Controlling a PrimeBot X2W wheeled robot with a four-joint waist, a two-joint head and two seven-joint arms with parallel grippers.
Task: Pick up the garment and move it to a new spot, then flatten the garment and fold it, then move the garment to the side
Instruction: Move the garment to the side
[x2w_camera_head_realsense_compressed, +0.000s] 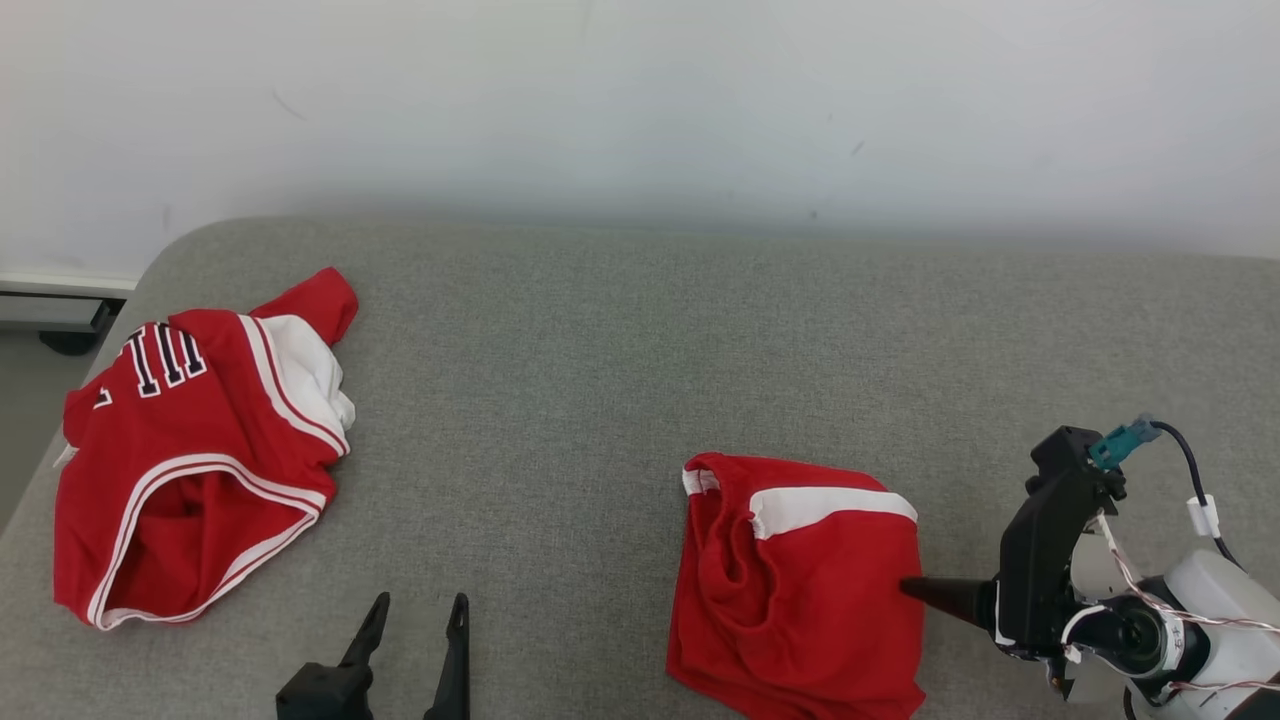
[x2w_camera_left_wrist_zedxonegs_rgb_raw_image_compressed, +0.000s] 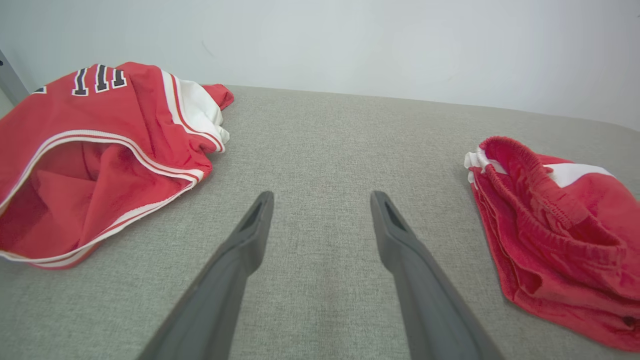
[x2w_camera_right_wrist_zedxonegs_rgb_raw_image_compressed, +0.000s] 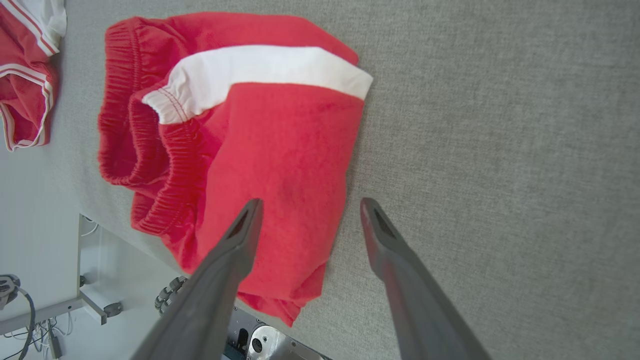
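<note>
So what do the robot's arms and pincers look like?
The left gripper and right gripper each have two long, dark grey, tapering jaws, slotted near the tips. The right arm is white and rounded, with a black bracket, a teal plug, a dark cable and thin red-and-white wires.

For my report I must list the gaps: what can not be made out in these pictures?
Jersey lettering, head view: a fold hides part of it.
Shorts, head view: the bottom edge cuts off their near end.
Right gripper, right wrist view: contact with the shorts is unclear.
</note>
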